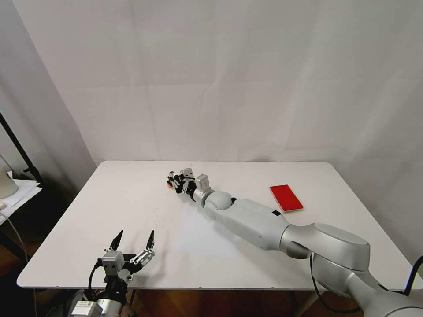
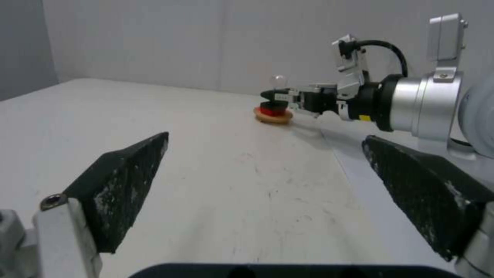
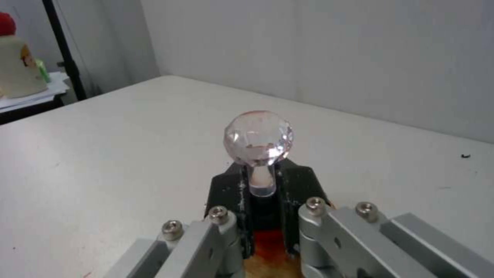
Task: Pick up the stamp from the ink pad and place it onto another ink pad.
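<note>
The right claw (image 3: 265, 216) is clamped on the stamp (image 3: 259, 143), fingers pinching the black base just under the clear knob, and it sits right over the round pad (image 2: 273, 115), seemingly touching the red centre. The red rectangular pad (image 1: 286, 197) lies well to the right of the claw, bare. That stamp looks tiny, light and rigid, with a slick glassy knob, so I'd say the flat-sided base is the sensible place to hold. The left claw (image 1: 134, 242) hangs spread wide at the near table edge.
</note>
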You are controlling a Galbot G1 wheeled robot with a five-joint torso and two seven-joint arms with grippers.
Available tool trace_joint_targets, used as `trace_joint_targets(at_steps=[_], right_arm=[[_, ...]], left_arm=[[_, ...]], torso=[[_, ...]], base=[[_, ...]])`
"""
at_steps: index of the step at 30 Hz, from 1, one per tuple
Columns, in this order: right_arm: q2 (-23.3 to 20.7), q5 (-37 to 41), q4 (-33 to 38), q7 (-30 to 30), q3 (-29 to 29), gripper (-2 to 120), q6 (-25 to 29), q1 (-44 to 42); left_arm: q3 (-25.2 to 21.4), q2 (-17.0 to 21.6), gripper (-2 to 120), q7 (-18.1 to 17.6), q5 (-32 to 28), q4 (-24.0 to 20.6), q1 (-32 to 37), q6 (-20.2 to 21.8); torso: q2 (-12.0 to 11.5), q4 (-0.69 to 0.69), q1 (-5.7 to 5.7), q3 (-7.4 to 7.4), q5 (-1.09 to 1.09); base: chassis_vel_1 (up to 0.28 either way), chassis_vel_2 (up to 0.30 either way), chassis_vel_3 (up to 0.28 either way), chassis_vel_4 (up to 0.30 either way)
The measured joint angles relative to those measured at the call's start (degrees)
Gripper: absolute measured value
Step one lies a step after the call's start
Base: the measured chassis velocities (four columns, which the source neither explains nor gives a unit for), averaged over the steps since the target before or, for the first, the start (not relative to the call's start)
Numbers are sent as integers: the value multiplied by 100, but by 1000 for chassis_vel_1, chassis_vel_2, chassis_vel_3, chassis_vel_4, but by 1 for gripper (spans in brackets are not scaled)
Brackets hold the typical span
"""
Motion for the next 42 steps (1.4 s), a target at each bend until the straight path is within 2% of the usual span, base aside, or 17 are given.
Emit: trace_joint_targets(at_steps=[9,14,18,19,23,24,27,29,30,31,32,34,35,37,40,41,42], right_arm=[[-11,-17,14,-28,-7,13,20,-22],[-29,-17,76,-27,-13,29,20,9],[-44,-17,137,-5,-16,47,20,32],[-44,-17,137,-5,-16,47,20,32],[-80,-18,227,30,-26,66,6,38],[-80,-18,227,30,-26,66,6,38],[-401,-109,635,176,-150,80,-53,38],[-513,-143,775,214,-205,82,-66,44],[-599,-162,878,236,-248,90,-76,52],[-599,-162,878,236,-248,90,-76,52],[-795,-191,1145,294,-349,92,-102,75],[-1764,-209,2562,611,-653,103,-225,210],[-1764,-209,2562,611,-653,103,-225,210],[-2635,-212,3520,989,-699,108,-308,275],[-3567,-424,4488,1303,-552,113,-358,269],[-3567,-424,4488,1303,-552,113,-358,269],[-3924,-591,4764,1439,-487,113,-272,233]], left_arm=[[0,0,100,0,0,0,0,0],[0,0,100,0,0,0,0,0],[0,0,100,0,0,0,0,0],[0,0,100,0,0,0,0,0],[0,0,100,0,0,0,0,0],[0,0,100,0,0,0,0,0],[0,0,100,0,0,0,0,0],[0,0,100,0,0,0,0,0],[0,0,100,0,0,0,0,0],[0,0,100,0,0,0,0,0],[0,0,100,-1,0,0,0,0],[0,0,100,0,0,0,-2,0],[0,0,100,0,0,0,-2,0],[0,0,100,0,0,0,1,0],[0,0,100,0,0,0,-4,0],[0,0,100,0,0,0,-4,0],[0,0,100,0,0,0,-1,0]], torso=[[0,0,0,0,0],[0,0,0,0,0],[0,0,0,0,0],[0,0,0,0,0],[0,1,0,0,0],[0,1,0,0,0],[0,3,0,0,1],[0,3,0,0,1],[0,2,0,0,1],[0,2,0,0,1],[0,0,0,0,1],[0,0,0,0,2],[0,0,0,0,2],[0,-1,0,0,3],[0,1,0,0,4],[0,1,0,0,4],[0,1,0,-1,3]], base=[[0,0,0,0],[0,0,0,0],[0,0,0,0],[0,0,0,0],[0,0,0,0],[0,0,0,0],[0,0,0,0],[0,0,0,0],[0,0,0,0],[0,0,0,0],[0,0,0,0],[0,0,0,0],[0,0,0,0],[0,0,0,0],[0,0,0,0],[0,0,0,0],[0,0,0,0]])
